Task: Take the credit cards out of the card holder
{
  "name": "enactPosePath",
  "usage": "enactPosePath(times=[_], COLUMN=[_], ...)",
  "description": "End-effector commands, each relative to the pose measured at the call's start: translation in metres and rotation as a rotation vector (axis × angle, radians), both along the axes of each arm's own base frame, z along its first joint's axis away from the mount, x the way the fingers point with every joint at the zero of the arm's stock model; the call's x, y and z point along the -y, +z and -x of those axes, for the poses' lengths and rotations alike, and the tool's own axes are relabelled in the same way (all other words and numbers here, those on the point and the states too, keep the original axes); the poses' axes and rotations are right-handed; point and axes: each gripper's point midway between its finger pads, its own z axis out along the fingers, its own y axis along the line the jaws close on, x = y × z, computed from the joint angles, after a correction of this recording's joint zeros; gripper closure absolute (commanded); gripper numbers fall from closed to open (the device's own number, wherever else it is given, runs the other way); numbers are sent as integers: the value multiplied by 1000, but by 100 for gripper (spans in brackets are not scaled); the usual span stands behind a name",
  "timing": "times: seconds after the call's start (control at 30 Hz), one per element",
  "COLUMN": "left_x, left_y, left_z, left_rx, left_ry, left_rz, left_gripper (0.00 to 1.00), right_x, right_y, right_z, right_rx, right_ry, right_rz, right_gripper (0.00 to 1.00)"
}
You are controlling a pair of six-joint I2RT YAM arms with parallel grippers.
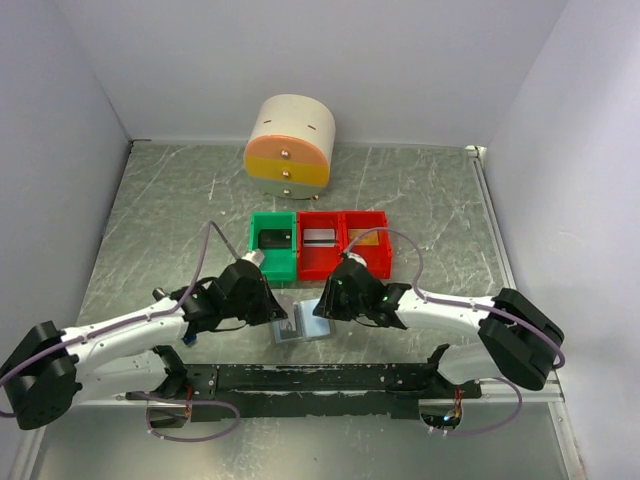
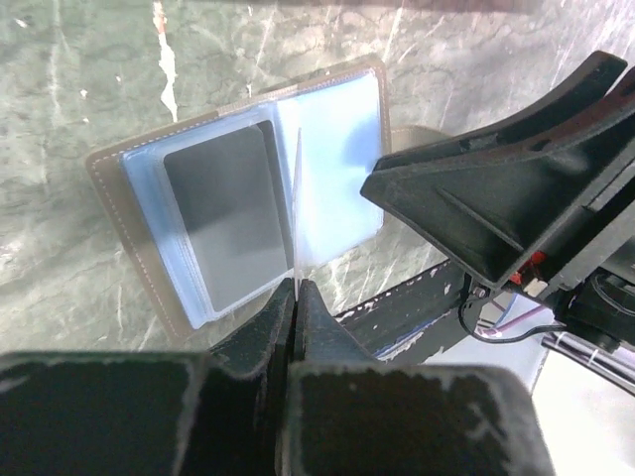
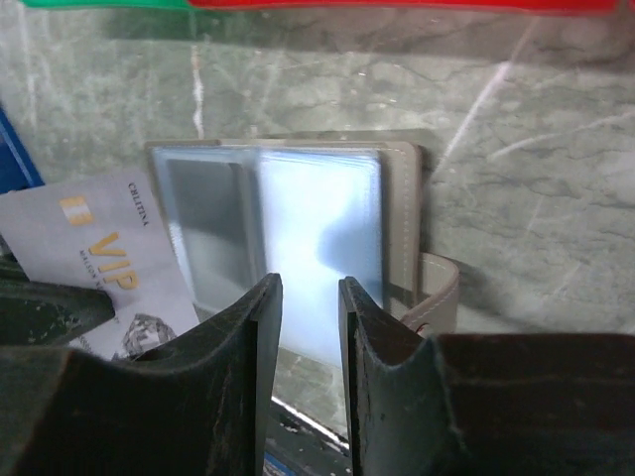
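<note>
Grey-brown leather frames the card holder (image 1: 312, 326), which lies open and flat on the marbled green table (image 1: 150, 220) just below the centre of the overhead view, between the two grippers and near the front rail. Its pale blue clear pockets face up. In the left wrist view a black card (image 2: 223, 213) sits inside the left-hand pocket, while the right-hand pocket looks pale and glossy, and I cannot tell what it holds. The left gripper (image 2: 298, 290) comes in from the lower edge of that view with its fingers pressed together on a thin pale sheet that stands edge-on above the holder's fold. The right wrist view shows this sheet face-on as a silver card (image 3: 99, 263) with "VIP" in gold print, tilted at the left of the frame against the holder's left edge, with a dark finger at its lower corner. The right gripper (image 3: 303, 322) hangs over the right half of the holder with its fingers narrowly apart. The glossy pocket shows through the gap and nothing is caught between them. Whether the fingertips touch the holder cannot be told. Above the holder in the overhead view stand a green bin (image 1: 257, 258) and two red bins (image 1: 320, 270) in a row, and further up a round cream-and-orange drawer unit (image 1: 290, 145).
</note>
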Motion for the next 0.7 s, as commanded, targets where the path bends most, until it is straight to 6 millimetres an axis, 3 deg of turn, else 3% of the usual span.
enactPosePath(times=[0.0,0.2,0.37,0.57,0.67], left_x=[-26,-50,-52,-39,-31], left_y=[7,27,42,55,63], left_z=[-5,-15,-18,-20,-22], left_rx=[35,111,156,225,279], left_ry=[57,165,192,135,78], left_rz=[-122,-150,-94,-15,11], left_gripper=[93,93,93,92,92], right_x=[-15,-46,-64,-39,-28], right_y=[30,46,31,-7,-8], right_z=[-6,-1,4,-2,-7], right_rx=[67,75,19,-43,-24], right_ry=[61,169,247,153,133], right_rz=[-71,-199,-206,-13,42], right_gripper=[70,72,73,74,73])
